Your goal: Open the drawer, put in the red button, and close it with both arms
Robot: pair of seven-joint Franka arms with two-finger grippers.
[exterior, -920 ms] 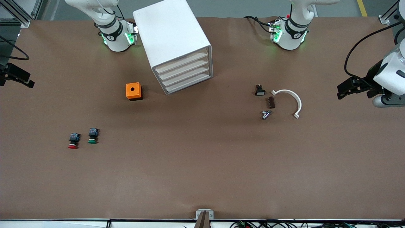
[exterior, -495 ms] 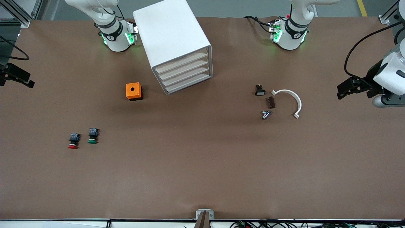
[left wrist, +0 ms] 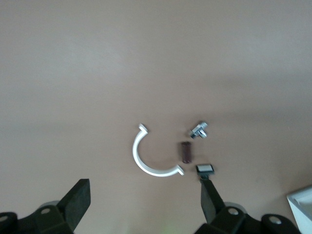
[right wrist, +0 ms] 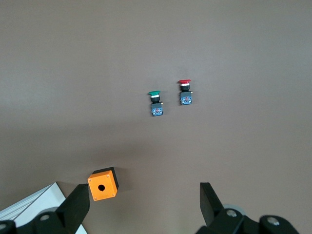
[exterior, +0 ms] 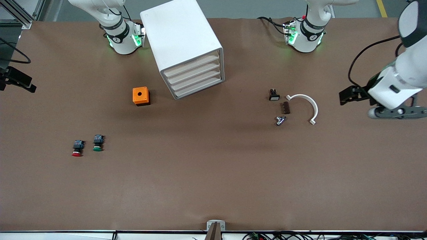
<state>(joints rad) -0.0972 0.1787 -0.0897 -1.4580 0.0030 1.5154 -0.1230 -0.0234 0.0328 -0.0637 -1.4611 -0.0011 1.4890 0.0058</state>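
A brown matte table (exterior: pixel 213 173) filled the front view. A big white boxy cabinet (exterior: pixel 181 43) stood between the two arm bases, its four cream-fronted drawers all pushed in; the drawer (exterior: pixel 190 65) on top was shut.

The red button (exterior: pixel 77 148) lay toward the right arm's end of the table, nearer the front camera than the cabinet, just beside its green-capped twin (exterior: pixel 97 143). An orange box (exterior: pixel 140 96) with a round hole sat between the buttons and the cabinet.

The front view showed the left gripper (exterior: pixel 347 96) as dark fingers on a white wrist, up over the table near the left arm's end. The left wrist view alone showed its fingers (left wrist: pixel 78 200) spread wide and empty, above a curved white half-ring (left wrist: pixel 146 158), a small brown ridged block (left wrist: pixel 185 151), a shiny metal fitting (left wrist: pixel 199 130) and a small black switch with a white face (left wrist: pixel 205 169).

At the front view's edge, only a dark part could be seen of the right gripper (right wrist: pixel 144 204). The right wrist view showed its black fingers (right wrist: pixel 209 200) parted and holding nothing, over bare table, with both buttons, the orange box and a cabinet corner in sight.

Nothing lay between the red button and the cabinet except the green-capped button and the orange box, off to one side.
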